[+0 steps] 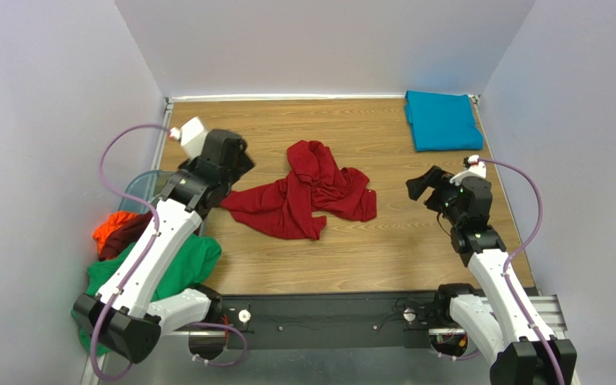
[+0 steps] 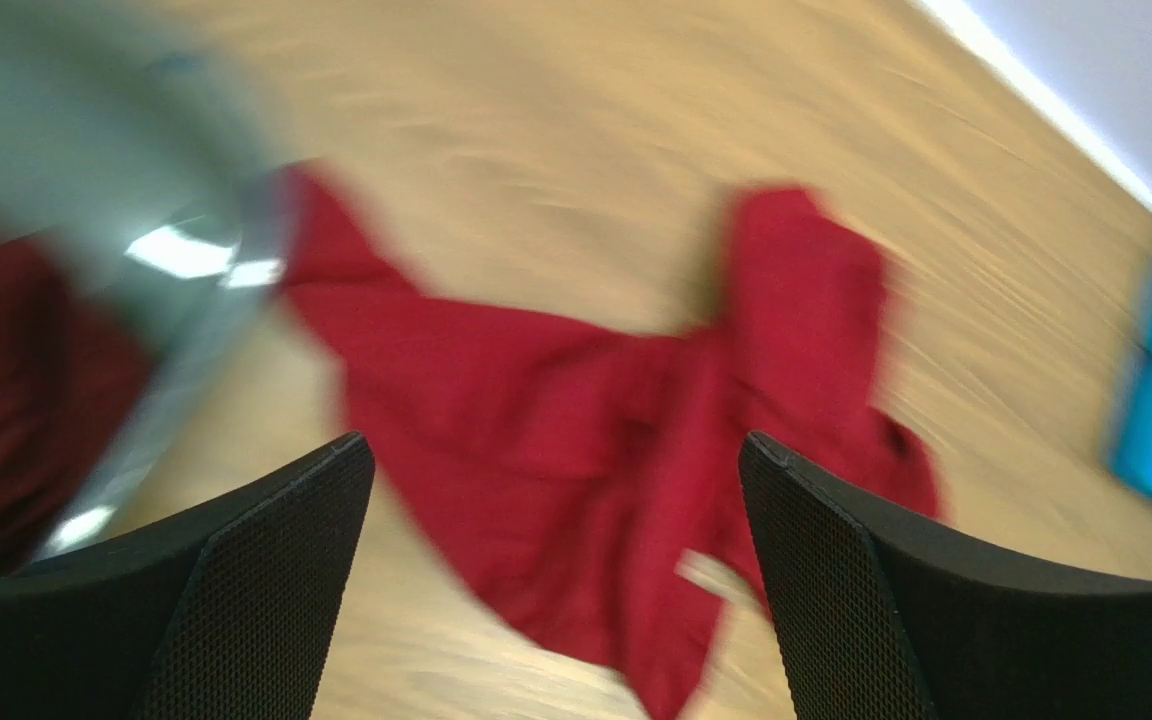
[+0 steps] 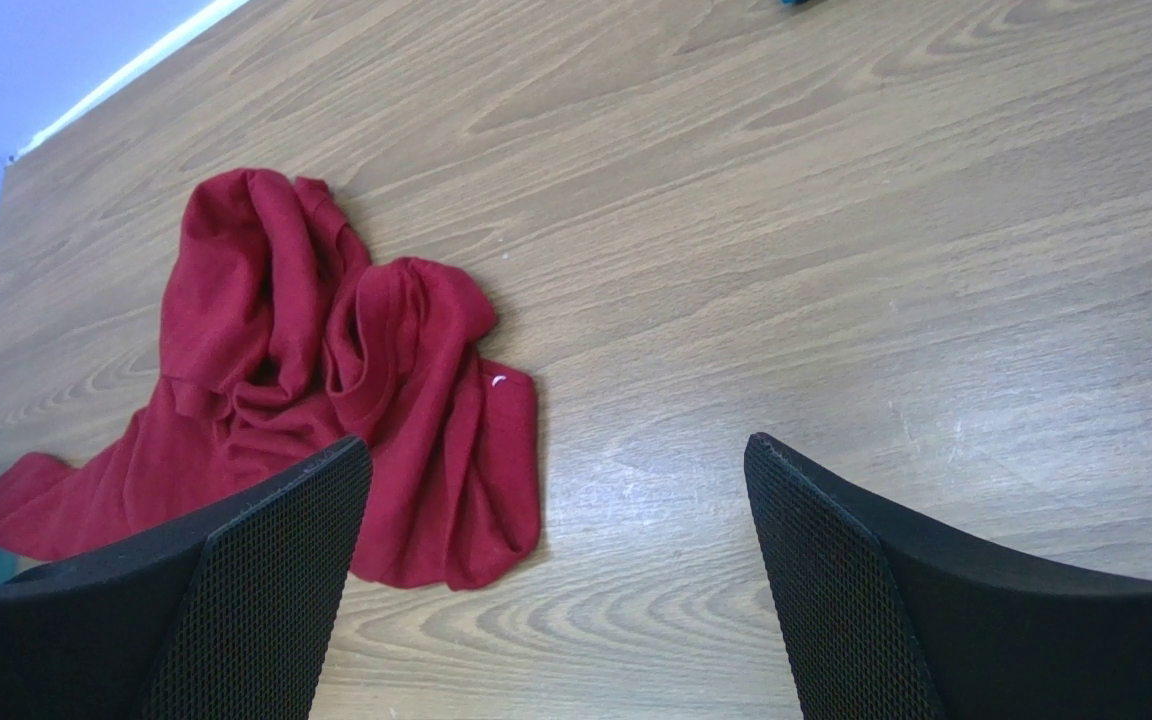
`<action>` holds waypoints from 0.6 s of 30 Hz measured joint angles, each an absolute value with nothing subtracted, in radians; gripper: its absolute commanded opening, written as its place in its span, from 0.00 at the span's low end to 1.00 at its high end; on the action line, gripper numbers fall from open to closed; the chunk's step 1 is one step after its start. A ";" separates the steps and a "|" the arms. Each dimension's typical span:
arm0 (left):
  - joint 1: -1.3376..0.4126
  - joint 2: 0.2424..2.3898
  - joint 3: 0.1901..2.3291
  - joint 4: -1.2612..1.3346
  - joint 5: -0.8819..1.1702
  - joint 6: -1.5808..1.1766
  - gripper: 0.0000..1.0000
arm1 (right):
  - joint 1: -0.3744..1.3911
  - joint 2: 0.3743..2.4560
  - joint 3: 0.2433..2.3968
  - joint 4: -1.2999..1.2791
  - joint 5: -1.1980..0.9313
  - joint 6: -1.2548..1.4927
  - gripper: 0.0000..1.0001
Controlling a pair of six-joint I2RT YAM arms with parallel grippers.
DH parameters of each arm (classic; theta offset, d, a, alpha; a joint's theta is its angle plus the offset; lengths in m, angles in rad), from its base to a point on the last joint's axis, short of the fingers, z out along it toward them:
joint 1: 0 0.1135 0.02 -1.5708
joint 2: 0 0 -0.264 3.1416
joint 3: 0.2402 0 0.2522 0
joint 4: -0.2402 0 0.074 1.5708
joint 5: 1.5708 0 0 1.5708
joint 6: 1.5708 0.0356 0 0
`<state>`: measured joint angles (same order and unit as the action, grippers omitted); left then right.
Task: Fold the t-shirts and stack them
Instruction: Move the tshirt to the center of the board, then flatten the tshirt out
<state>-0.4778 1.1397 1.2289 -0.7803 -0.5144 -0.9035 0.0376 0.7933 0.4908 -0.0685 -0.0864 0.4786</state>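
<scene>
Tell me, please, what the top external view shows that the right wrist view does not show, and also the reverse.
Only the top external view shows the left gripper, the orange shirt off the left edge of the table, and the folded teal shirt in full. Only the right wrist view shows a small white tag on the red shirt, seen past the open right gripper. Both show the crumpled red shirt lying on the wooden table.

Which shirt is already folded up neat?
The teal-blue t-shirt in the far right corner lies flat and square. The dark red t-shirt is crumpled; the green t-shirt and orange t-shirt are heaped at left.
</scene>
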 measured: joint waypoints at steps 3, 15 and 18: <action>-0.346 1.091 1.131 -0.899 -0.568 -0.997 0.97 | 0.038 0.800 0.491 -0.068 -0.098 0.479 1.00; 0.054 1.027 0.921 -1.069 -0.603 -1.062 0.87 | 0.038 0.826 0.493 -0.068 -0.120 0.479 1.00; 0.060 0.979 0.922 -1.087 -0.589 -1.029 0.87 | 0.038 0.834 0.495 -0.068 -0.123 0.479 1.00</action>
